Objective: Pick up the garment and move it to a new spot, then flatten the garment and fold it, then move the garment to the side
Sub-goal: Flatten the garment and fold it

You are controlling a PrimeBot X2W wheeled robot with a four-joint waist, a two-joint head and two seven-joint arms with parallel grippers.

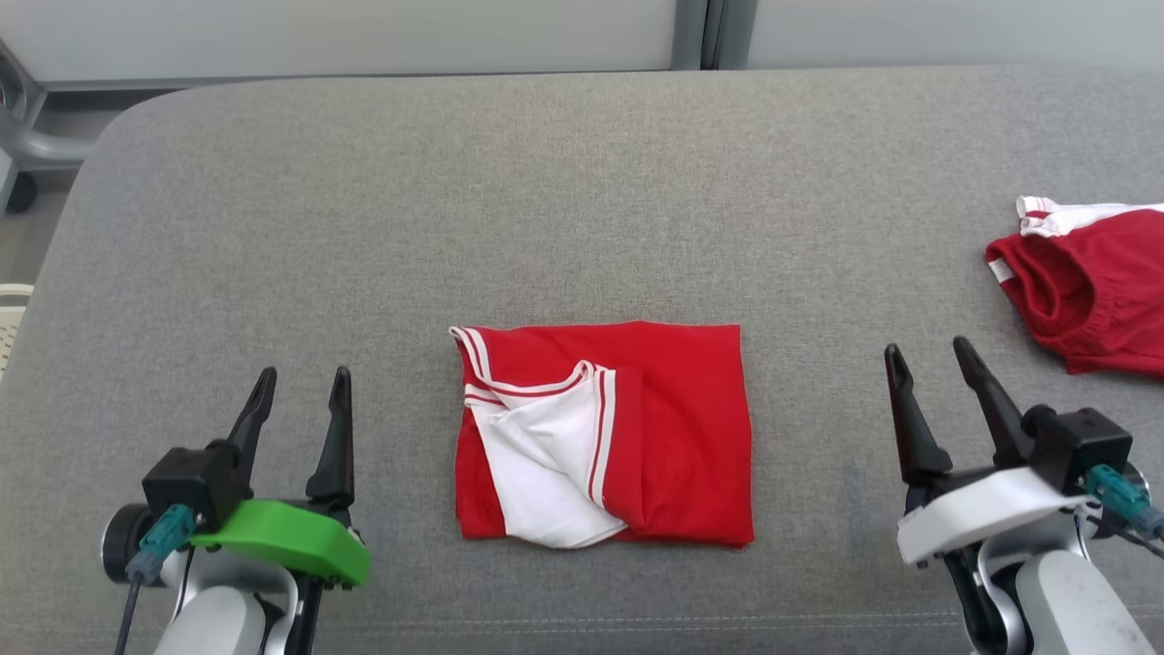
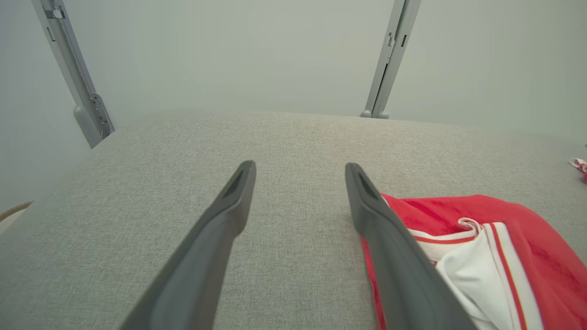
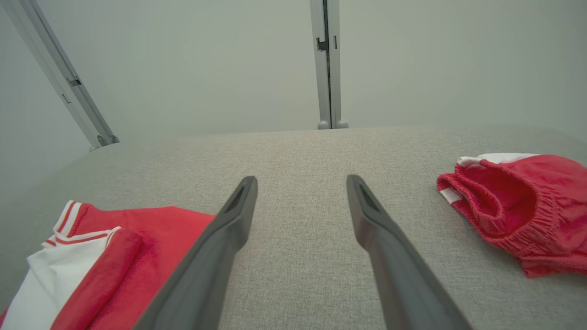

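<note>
One folded garment (image 1: 673, 437), collar leftward

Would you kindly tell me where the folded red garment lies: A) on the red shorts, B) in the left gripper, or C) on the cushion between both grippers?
C: the folded garment lies flat on the grey cushion, between the open left gripper and right gripper, touching neither.
</note>
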